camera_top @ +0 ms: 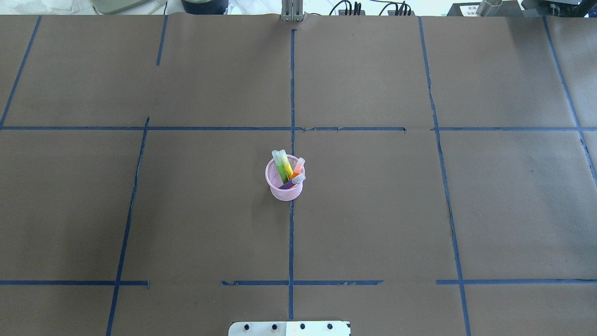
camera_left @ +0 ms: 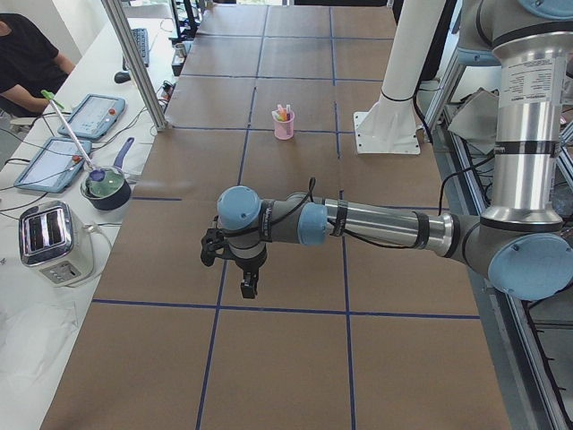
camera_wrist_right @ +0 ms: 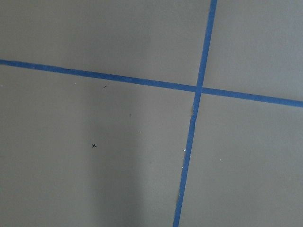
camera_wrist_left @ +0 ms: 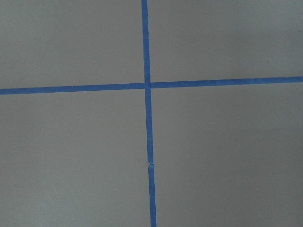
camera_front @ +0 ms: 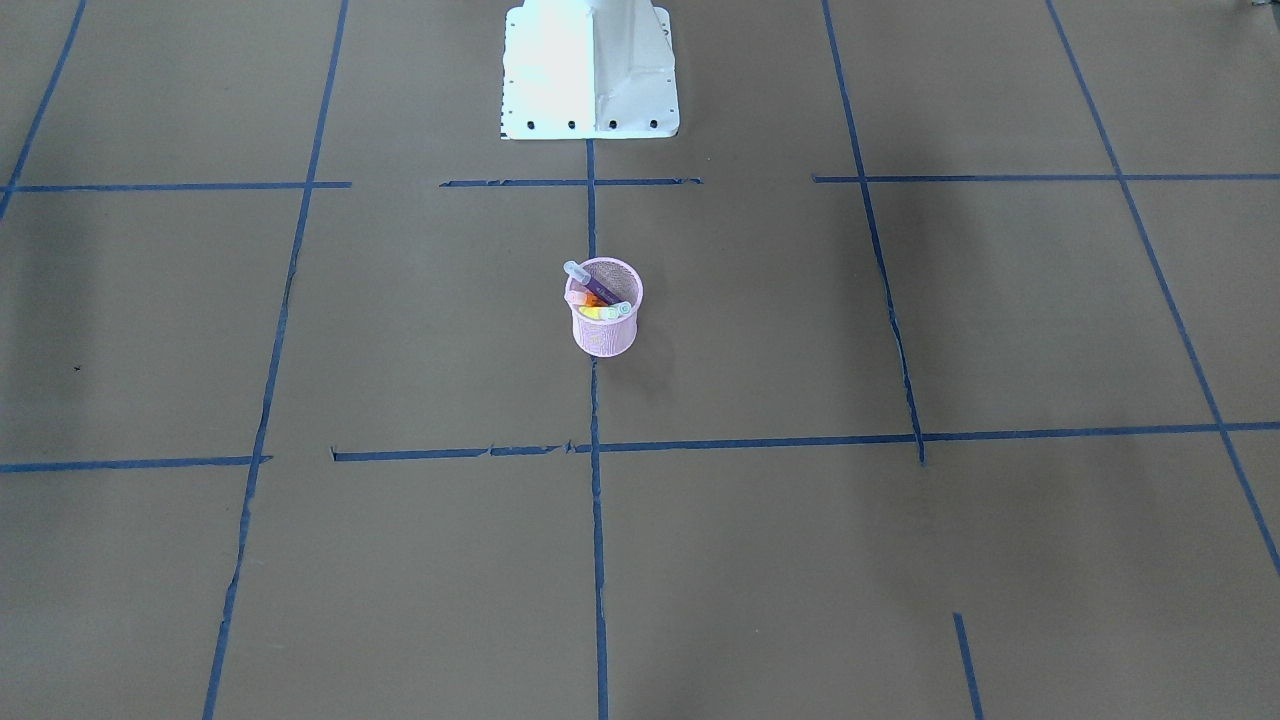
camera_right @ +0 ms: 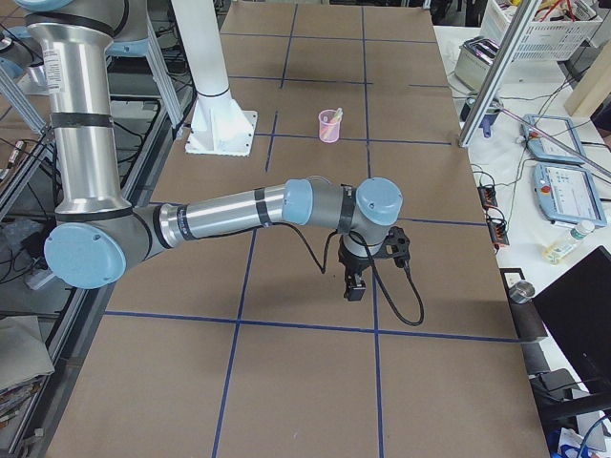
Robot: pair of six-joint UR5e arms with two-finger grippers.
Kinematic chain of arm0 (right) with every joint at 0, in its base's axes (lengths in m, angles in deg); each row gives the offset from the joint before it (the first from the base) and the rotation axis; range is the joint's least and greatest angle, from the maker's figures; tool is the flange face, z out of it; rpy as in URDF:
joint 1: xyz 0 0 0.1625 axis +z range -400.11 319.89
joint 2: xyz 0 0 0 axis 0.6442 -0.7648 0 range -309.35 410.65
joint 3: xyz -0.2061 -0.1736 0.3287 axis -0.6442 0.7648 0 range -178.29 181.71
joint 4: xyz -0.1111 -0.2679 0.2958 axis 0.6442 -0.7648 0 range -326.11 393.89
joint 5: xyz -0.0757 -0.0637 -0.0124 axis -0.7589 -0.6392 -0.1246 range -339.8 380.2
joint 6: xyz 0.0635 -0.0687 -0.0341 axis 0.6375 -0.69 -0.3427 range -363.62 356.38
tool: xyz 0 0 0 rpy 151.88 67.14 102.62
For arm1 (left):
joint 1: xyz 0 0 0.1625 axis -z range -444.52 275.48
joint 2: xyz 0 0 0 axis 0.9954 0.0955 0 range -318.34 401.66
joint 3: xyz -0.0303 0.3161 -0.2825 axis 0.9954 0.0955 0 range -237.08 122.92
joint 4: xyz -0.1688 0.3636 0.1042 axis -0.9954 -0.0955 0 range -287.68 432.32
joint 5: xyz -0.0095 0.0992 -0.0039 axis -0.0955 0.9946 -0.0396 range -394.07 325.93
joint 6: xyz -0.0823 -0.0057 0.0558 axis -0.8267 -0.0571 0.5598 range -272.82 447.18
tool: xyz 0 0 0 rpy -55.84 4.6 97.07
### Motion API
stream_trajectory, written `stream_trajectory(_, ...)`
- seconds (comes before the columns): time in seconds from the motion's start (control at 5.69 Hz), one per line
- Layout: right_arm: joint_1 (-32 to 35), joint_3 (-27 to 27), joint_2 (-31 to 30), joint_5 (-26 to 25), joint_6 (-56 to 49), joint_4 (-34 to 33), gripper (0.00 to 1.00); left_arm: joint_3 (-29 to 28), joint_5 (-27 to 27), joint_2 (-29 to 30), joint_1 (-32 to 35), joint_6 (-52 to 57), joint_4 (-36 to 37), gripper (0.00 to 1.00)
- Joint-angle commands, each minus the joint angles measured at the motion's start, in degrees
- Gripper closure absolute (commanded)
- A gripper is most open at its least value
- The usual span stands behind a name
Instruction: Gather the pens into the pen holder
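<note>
The pink wire-mesh pen holder (camera_top: 284,185) stands upright at the table's middle, on the blue centre tape line; it also shows in the front view (camera_front: 606,330) and both side views (camera_left: 284,126) (camera_right: 330,126). Inside it lean the green pen (camera_top: 280,169), yellow pen (camera_top: 287,166), orange pen (camera_top: 298,166) and purple pen (camera_top: 293,182). No pen lies on the table. My left gripper (camera_left: 248,287) hangs over the table far from the holder, seen only from the side. My right gripper (camera_right: 354,287) likewise. I cannot tell whether either is open or shut.
The white robot pedestal (camera_front: 590,75) stands at the robot's table edge behind the holder. Brown paper with blue tape lines (camera_wrist_left: 147,86) covers the table. A side bench holds a toaster (camera_left: 54,242), a pot (camera_left: 106,186) and tablets (camera_right: 563,191).
</note>
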Motion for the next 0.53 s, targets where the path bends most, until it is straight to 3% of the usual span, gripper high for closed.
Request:
stream_trajectory(0.0,0.0,-0.3,-2.1,0.0,0.1,0.1,0.0,0.1,-0.2,0.0,-0.2,-0.2,-1.1,0.0)
stream_trajectory(0.35,0.0,-0.4,-5.5,0.1,0.2,4.2,0.0,0.7,-0.2,0.3,-0.1,0.0,2.4,0.0)
